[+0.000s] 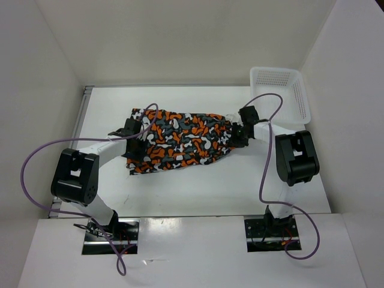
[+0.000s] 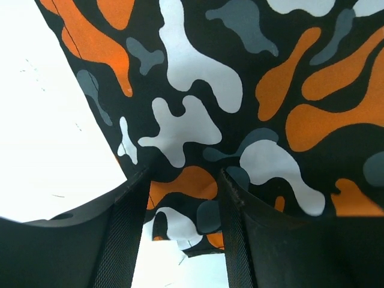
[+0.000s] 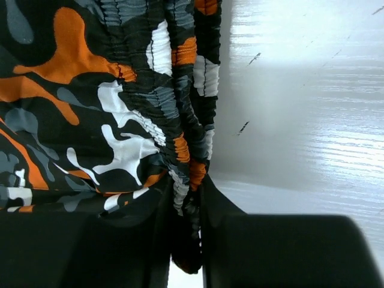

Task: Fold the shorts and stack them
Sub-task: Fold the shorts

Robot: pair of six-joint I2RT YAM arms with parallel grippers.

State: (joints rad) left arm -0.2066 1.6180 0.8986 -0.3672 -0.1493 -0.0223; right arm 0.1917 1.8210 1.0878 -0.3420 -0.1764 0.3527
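The shorts, camouflage in black, orange, white and grey, lie spread across the middle of the table. My left gripper is at their left end. In the left wrist view its fingers stand apart, with a leg hem corner of the shorts lying between them over the white table. My right gripper is at the right end. In the right wrist view it is shut on the bunched elastic waistband.
A white perforated basket stands at the back right corner of the table. White walls enclose the table on the left, back and right. Purple cables loop from both arms.
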